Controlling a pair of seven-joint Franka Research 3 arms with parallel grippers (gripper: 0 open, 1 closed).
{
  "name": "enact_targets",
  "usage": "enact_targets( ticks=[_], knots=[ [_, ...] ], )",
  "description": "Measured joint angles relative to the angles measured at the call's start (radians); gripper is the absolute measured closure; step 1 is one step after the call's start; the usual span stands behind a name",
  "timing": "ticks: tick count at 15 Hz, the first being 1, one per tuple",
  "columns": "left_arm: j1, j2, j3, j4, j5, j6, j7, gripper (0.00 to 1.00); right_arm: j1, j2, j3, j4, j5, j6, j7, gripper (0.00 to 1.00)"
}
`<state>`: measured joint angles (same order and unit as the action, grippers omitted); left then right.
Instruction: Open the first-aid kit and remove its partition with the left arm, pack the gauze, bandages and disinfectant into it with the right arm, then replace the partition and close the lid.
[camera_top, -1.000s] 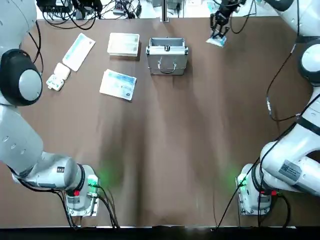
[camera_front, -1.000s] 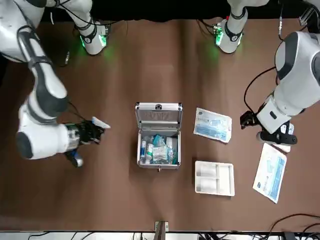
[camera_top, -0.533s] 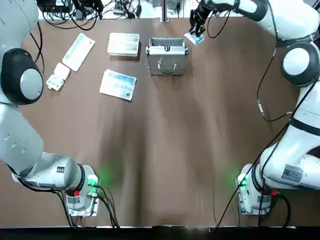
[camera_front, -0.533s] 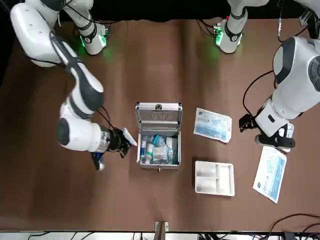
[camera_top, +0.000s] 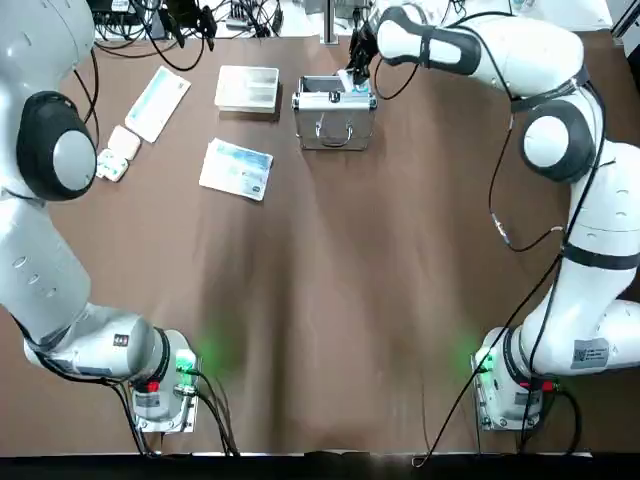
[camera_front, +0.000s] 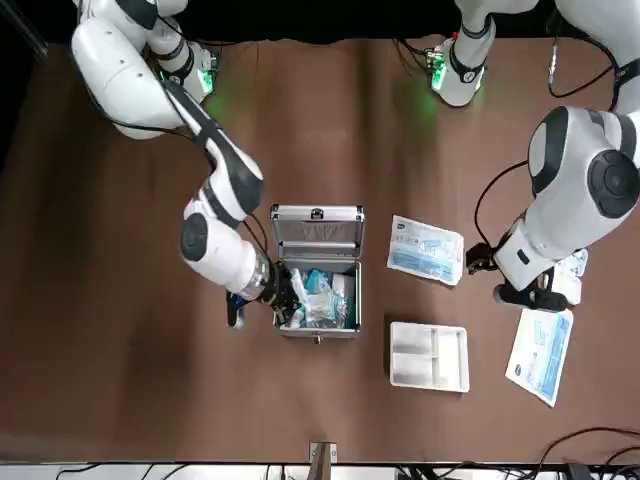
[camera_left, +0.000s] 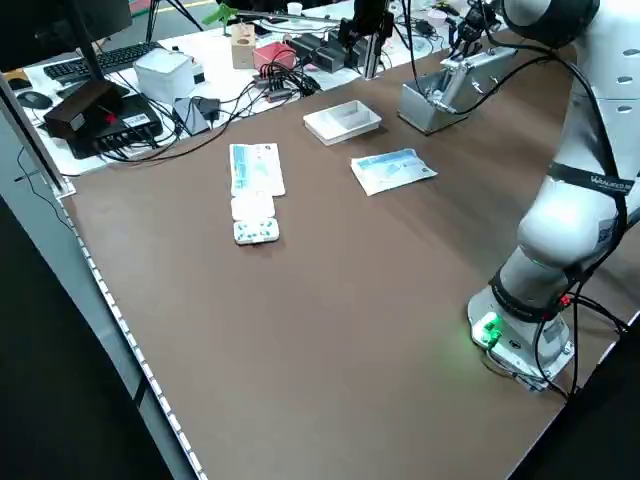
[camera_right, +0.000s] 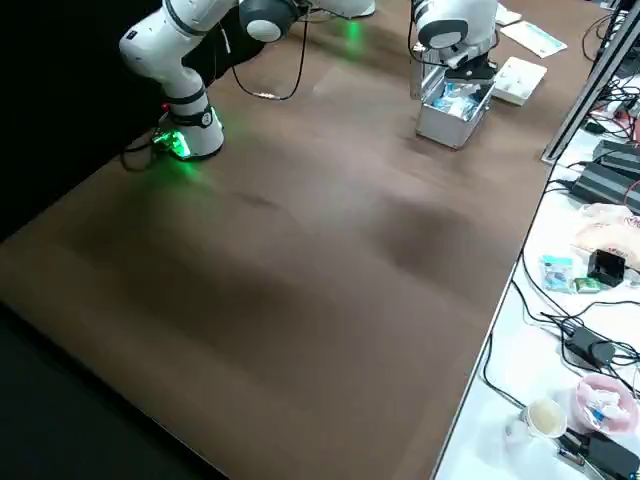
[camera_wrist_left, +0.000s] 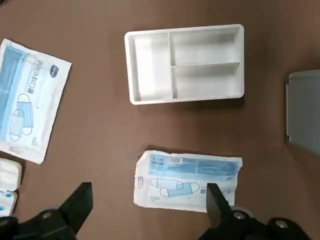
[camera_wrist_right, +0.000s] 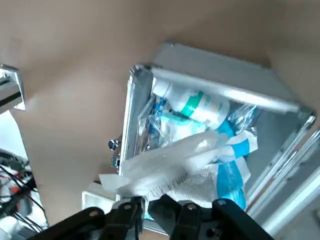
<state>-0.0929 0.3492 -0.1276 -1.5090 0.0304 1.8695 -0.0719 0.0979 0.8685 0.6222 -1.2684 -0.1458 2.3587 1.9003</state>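
And the silver kit (camera_front: 318, 333) stood open, crammed! Above it, the right pincer (camera_wrist_right: 146, 202) clutched a translucent packet (camera_wrist_right: 172, 162); the left pincer (camera_wrist_left: 150, 192) hung open, far left.

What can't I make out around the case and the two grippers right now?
- First-aid kit floor: right wrist view, covered by the packed items.
- White bottle's label: right wrist view, too blurred to read.
- Print on the pale packet at the right gripper, over the kit: same view, blurred.
- Grey case's far end: left wrist view, cut off by the right edge; the left gripper is above the table.
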Motion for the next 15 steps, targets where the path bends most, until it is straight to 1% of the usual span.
enact_targets(
  ticks=[3,5,6,7,9,10,14,15],
  knots=[
    [-0.005,0.034,0.0,-0.006,0.0,0.029,0.0,0.0,0.074,0.005,-0.062,0.0,0.0,0.075,0.166,0.93],
    [-0.014,0.071,0.0,-0.012,0.0,0.063,0.0,0.0,0.106,0.013,-0.093,0.0,0.0,0.1,0.248,0.93],
    [-0.022,0.094,0.0,-0.014,0.0,0.087,-0.002,0.0,0.116,0.019,-0.107,0.0,0.0,0.105,0.271,0.93],
    [-0.032,0.14,0.0,-0.016,0.0,0.127,-0.009,0.0,0.125,0.029,-0.12,0.001,0.0,0.113,0.287,0.92],
    [-0.034,0.178,0.0,-0.016,0.0,0.165,-0.009,0.0,0.132,0.031,-0.127,0.002,0.0,0.122,0.289,0.9],
    [-0.034,0.195,0.0,-0.015,0.0,0.196,-0.009,0.0,0.137,0.031,-0.132,0.002,0.0,0.123,0.289,0.83],
    [-0.041,0.284,0.003,-0.013,0.009,0.313,-0.009,0.0,0.148,0.031,-0.139,0.006,-0.006,0.124,0.26,0.47],
    [-0.041,0.309,0.003,-0.009,0.011,0.335,-0.009,0.0,0.15,0.031,-0.139,0.007,-0.008,0.124,0.236,0.4]
  ],
)
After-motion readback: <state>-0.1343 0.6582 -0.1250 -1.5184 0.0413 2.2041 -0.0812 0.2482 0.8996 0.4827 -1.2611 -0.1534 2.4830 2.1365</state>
